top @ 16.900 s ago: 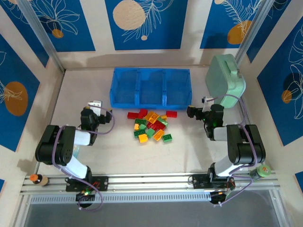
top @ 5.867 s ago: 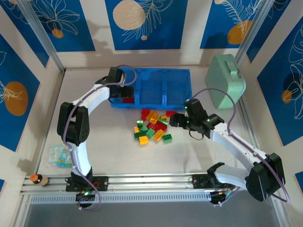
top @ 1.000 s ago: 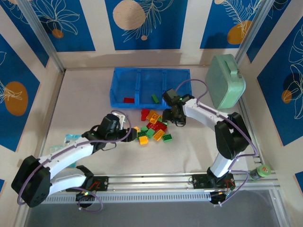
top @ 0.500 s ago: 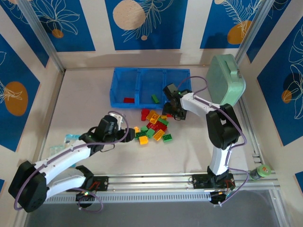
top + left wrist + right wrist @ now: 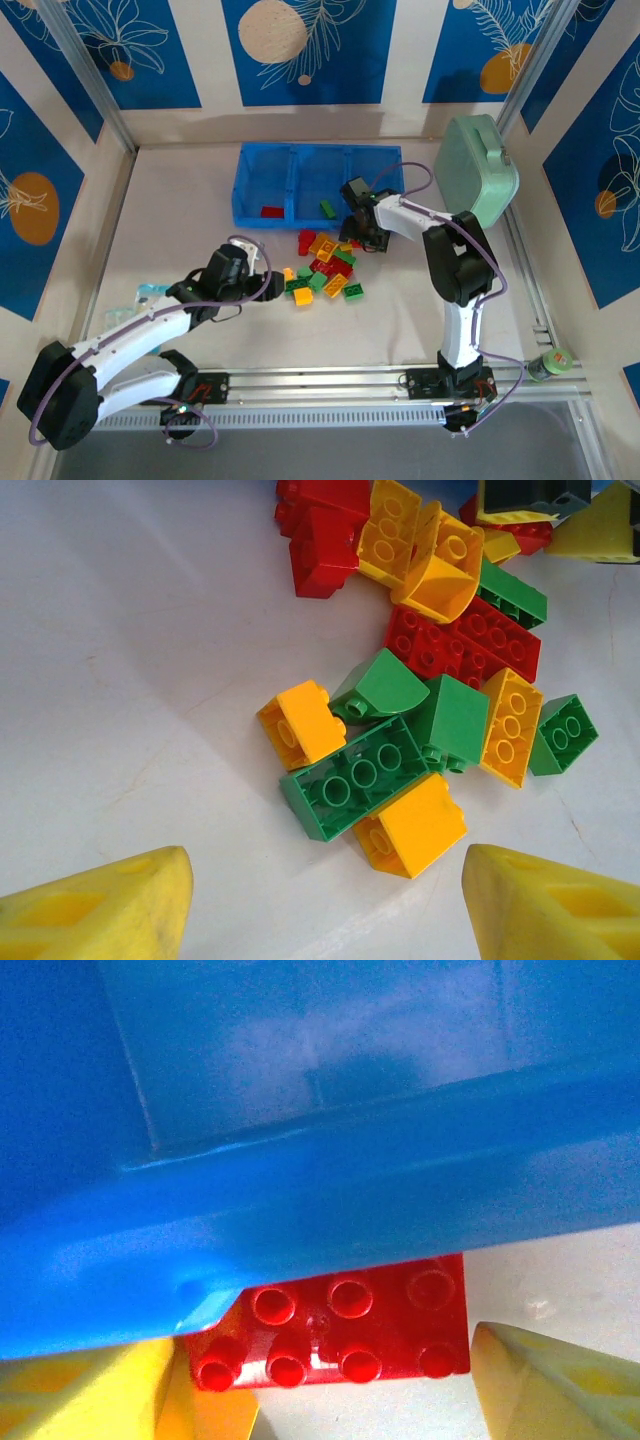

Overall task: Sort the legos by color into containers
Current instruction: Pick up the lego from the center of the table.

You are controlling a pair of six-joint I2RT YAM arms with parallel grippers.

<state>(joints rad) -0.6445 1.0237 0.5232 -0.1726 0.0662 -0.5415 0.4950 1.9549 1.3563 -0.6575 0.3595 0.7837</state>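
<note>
sorting legos by colour: bench state

found left gripper (image 5: 270, 274) nearest the bases, low over the table (image 5: 180, 200), with yellow fingers (image 5: 100, 905) spread wide and nothing between them.

logged loose legos (image 5: 420, 700) just ahead of those fingers: red, green and orange-yellow bricks heaped together, mostly touching. picked out an upturned green brick (image 5: 360, 780) at the near edge of the heap, hollow underside up, touching an orange-yellow block (image 5: 412, 827).

located right gripper (image 5: 362, 233) beyond the heap, at the near wall of the blue tray (image 5: 240, 190). recorded its fingers (image 5: 540, 1380) as spread slightly wider than a wall-side red brick (image 5: 350, 1335) lying studs-up on the table between them, far edge hidden by the tray wall. saw no firm grip on it.

counted inside the tray: one sorted red brick (image 5: 271, 211) in the left compartment, one sorted green brick (image 5: 327, 208) in the middle compartment.

noted mint green case (image 5: 478, 172) at far right, apart from the tray.
</note>
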